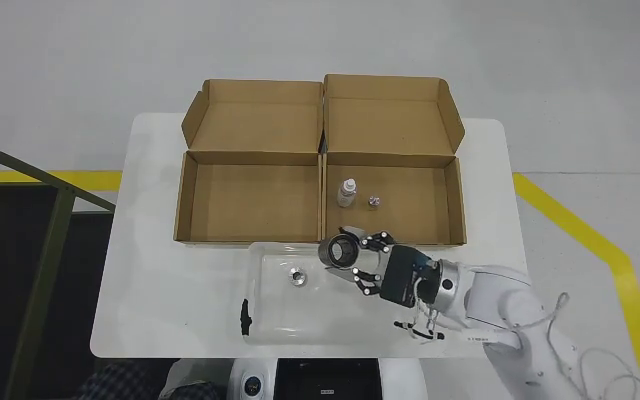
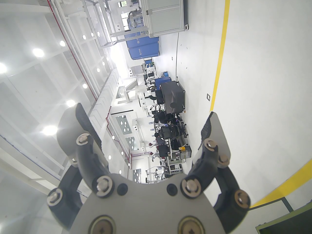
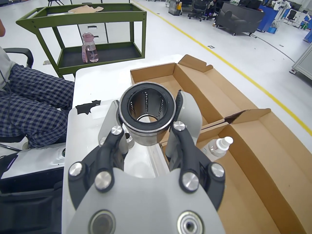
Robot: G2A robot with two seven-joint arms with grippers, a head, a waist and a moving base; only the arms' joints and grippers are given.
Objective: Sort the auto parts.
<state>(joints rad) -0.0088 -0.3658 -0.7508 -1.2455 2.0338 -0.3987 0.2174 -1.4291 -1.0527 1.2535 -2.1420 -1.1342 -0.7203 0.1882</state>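
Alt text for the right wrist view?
The right gripper holds between its jaws a steel cylindrical bearing with black end rings, bore facing the camera. Beside it, an open brown cardboard box holds a small clear bottle with a white cap.

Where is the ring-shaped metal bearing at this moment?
In the top view, the bearing is held in the right gripper, over the clear tray's far edge, just before the right cardboard box.

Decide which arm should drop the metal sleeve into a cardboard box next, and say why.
Right: its fingers grip the metal sleeve beside a box; the left fingers point away, empty.
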